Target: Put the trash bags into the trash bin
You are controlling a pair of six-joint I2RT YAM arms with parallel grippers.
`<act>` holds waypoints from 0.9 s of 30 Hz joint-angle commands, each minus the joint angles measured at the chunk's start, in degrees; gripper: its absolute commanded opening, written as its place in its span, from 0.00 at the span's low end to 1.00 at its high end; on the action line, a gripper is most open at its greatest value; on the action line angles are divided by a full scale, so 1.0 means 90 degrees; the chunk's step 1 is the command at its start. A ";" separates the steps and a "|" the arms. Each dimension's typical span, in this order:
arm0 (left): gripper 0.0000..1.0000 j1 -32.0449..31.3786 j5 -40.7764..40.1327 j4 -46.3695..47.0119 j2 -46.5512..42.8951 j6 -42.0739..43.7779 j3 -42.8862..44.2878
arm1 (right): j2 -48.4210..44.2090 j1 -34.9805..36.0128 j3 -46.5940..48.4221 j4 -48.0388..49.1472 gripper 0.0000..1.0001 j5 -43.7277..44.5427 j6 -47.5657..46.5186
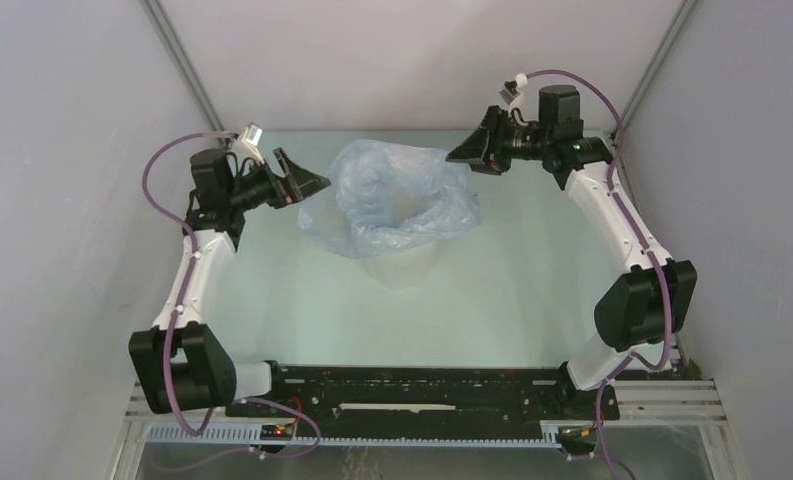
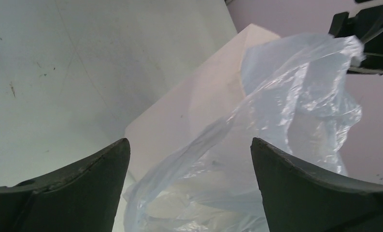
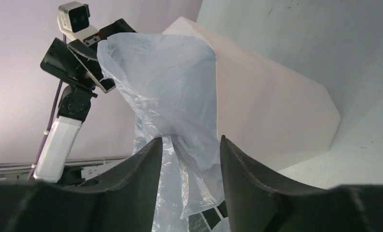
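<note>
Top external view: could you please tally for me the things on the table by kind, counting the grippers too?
trash bag: 1
trash bin: 1
grippers: 2 (left gripper, right gripper)
Total: 4

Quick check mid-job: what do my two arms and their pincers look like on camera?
The left arm and right arm match: white link shells, bulky black joint housings, a purple cable looping along each. The left pincer and right pincer have two black, tapered fingers each.
</note>
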 commanded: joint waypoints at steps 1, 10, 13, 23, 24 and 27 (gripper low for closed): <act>0.98 -0.0037 0.0653 0.0046 0.0244 0.0816 -0.0068 | -0.0079 -0.0047 0.0240 -0.0044 0.60 -0.0109 -0.0289; 0.53 -0.0137 0.0780 -0.0601 0.0727 0.0860 0.0341 | 0.0126 -0.0048 0.0123 0.0169 0.64 -0.0317 -0.0805; 0.40 -0.0135 0.0524 -0.0597 0.0744 0.0657 0.0451 | 0.0235 -0.0035 0.0078 0.0330 0.43 -0.0399 -0.0682; 0.00 -0.0169 -0.0639 -0.0429 0.0663 -0.0368 0.0538 | 0.0310 -0.0084 0.0015 0.0916 0.00 0.0333 0.0418; 0.00 -0.0168 -0.0753 -0.0401 0.0673 -0.0464 0.0522 | 0.0359 -0.0103 0.0017 0.0944 0.00 0.0400 0.0539; 0.00 -0.0168 -0.0985 -0.0395 0.0856 -0.0888 0.0589 | 0.0493 -0.0178 0.0014 0.0968 0.00 0.0667 0.0829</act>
